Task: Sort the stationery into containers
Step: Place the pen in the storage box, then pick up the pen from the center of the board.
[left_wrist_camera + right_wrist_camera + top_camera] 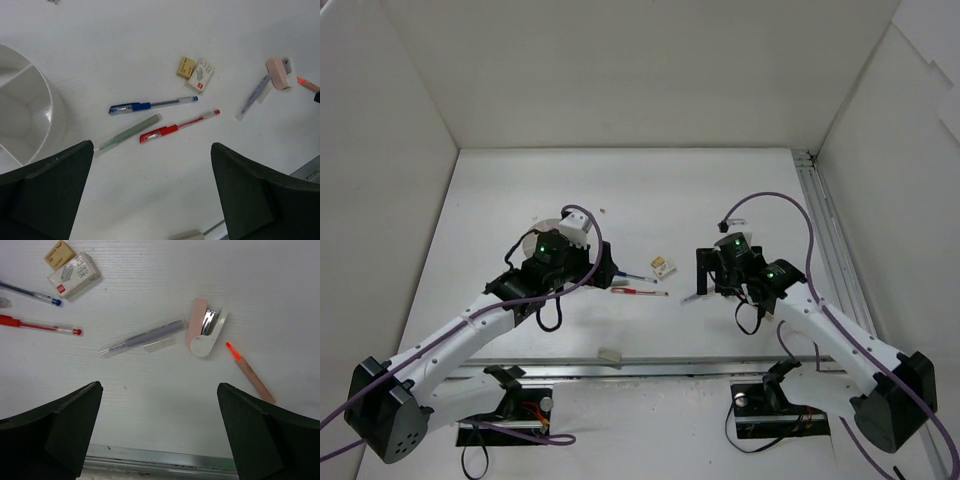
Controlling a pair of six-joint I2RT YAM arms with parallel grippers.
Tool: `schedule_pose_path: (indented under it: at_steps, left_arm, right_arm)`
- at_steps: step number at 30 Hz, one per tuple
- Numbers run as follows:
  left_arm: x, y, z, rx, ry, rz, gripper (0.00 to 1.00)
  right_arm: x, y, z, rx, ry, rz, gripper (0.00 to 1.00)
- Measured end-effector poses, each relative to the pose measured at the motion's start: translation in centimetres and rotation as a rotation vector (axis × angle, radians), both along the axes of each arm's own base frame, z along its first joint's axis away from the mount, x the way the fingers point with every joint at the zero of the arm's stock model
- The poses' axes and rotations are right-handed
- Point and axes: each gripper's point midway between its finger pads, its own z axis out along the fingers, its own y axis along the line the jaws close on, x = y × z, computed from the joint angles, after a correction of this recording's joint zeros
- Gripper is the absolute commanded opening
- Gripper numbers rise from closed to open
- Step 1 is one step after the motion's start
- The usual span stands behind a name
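A bare white table (720,190), boxed in by white walls (620,70), carried a scatter of desk items. The left gripper (151,150) hung over it with its fingers spread wide and nothing between them. Just ahead of its fingertips lay the red pen (177,126), with a grey-green pen (130,132) beside it toward the left finger and the blue pen (150,105) a little farther ahead. The white cup (25,115) stood just beyond the left finger, and the compartments in view were empty. Farther ahead, a tan eraser (185,67) lay just beside a small white box (201,76).

The right gripper (159,386) was likewise wide apart and empty. Ahead of it lay a purple pen (145,335), a pink stapler (205,332) at the end of that pen toward the right finger, and an orange marker (250,372) nearer that finger.

The sorting looked barely begun, with a pick in hand rather than a drop. The likely next move called for the right gripper to come down over one of the items ahead of it, fingers straddling the item and closing low at the table. It would need to avoid catching the other items close alongside.
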Motion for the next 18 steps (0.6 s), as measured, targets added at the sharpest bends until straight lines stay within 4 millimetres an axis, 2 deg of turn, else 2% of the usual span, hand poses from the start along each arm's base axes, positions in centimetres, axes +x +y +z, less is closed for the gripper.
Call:
schedule_pose_path:
  at_steps: [5,10,15,18]
  left_arm:
    - [-1.7,0.0,-2.7,-0.007,0.109,0.016,0.99]
    - [-3.0,0.3,-4.6,-0.014,0.187,0.058,0.99]
    - [-3.8,1.0,-6.3,-0.006,0.231,0.105,0.99]
    - [-3.9,1.2,-6.2,-0.005,0.224,0.112,0.99]
  right_arm:
    - [1.4,1.7,-0.8,-0.028,0.022,0.026,0.98]
    - [2.3,2.7,-2.1,-0.045,0.058,0.014,0.98]
    - [2.2,3.5,-3.3,-0.060,0.085,0.037,0.98]
    - [1.7,4.3,-3.8,-0.079,0.096,0.088,0.98]
